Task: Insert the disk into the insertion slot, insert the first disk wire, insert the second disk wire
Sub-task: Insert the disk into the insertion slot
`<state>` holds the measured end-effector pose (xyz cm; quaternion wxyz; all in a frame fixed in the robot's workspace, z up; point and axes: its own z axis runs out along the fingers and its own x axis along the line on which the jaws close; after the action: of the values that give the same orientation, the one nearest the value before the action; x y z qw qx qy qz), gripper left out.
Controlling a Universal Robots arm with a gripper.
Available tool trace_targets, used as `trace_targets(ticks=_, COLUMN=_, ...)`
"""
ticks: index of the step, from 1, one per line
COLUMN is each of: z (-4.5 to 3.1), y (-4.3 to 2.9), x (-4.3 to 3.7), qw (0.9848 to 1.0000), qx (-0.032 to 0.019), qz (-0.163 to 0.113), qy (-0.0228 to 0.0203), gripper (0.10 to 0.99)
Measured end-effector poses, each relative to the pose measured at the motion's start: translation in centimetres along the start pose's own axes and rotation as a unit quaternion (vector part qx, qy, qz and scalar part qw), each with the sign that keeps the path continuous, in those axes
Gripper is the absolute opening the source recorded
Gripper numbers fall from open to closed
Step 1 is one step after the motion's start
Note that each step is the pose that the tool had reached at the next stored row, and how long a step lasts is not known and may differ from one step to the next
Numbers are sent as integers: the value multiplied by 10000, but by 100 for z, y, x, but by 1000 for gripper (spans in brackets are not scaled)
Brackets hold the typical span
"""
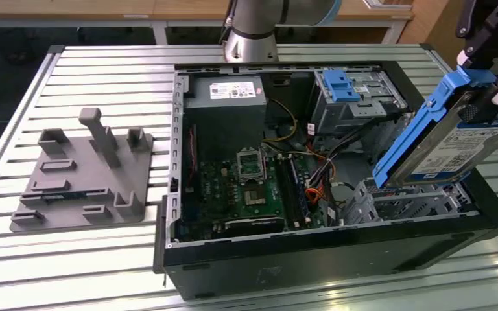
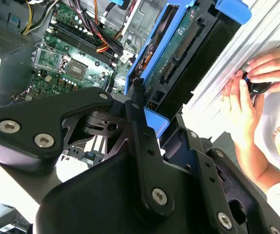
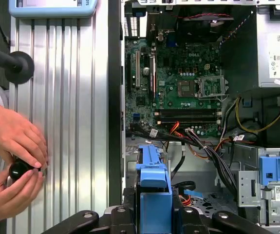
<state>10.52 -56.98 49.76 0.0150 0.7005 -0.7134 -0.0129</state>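
In the exterior view, the insertion slot [image 1: 414, 206] is sitting in the near corner of the open computer case [image 1: 258, 272], on the exterior view's right. The disk [image 1: 443, 139] is hanging tilted over it, with its lower end at the slot's open top and most of its length standing clear above. The gripper [image 1: 484, 70] is pinching the disk's blue frame at the upper end. In the second wrist view its fingers [image 2: 136, 105] are pressing on the blue edge. Left of the slot the circuit board [image 1: 249, 188] is lying flat, and farther back the taller bay [image 1: 346, 91] is standing. In the first wrist view a person's hands [image 3: 13, 146] are holding a black knob [image 3: 19, 169] beside the ribbed table [image 3: 66, 97].
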Motion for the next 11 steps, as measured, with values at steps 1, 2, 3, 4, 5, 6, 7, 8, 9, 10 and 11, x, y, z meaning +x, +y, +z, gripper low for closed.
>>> trace_targets(ticks=1, z=0, y=0, x=0, qw=10000, qx=0, qz=0, qy=0, gripper=365)
trace_targets(ticks=2, z=0, y=0, x=0, qw=10000, qx=0, qz=0, qy=0, gripper=365)
trace_targets(ticks=3, z=0, y=0, x=0, qw=10000, qx=0, qz=-1, qy=0, gripper=365)
trace_targets(ticks=4, z=0, y=0, x=0, qw=10000, qx=0, qz=-3, qy=-2, gripper=365)
trace_targets(ticks=5, z=-1, y=-1, x=-1, qw=10000, qx=0, qz=-5, qy=-4, gripper=365)
trace_targets(ticks=6, z=0, y=-4, x=0, qw=10000, qx=0, qz=-8, qy=-7, gripper=365)
trace_targets(ticks=7, z=0, y=-7, x=-1, qw=10000, qx=0, qz=-10, qy=-10, gripper=365)
trace_targets(ticks=8, z=0, y=-9, x=-2, qw=10000, qx=0, qz=-13, qy=-11, gripper=365)
trace_targets(ticks=9, z=0, y=-12, x=-3, qw=10000, qx=0, qz=-16, qy=-14, gripper=365)
trace_targets(ticks=10, z=0, y=-14, x=-4, qw=10000, qx=0, qz=-19, qy=-17, gripper=365)
trace_targets(ticks=11, z=0, y=-17, x=-6, qw=10000, qx=0, qz=-23, qy=-20, gripper=365)
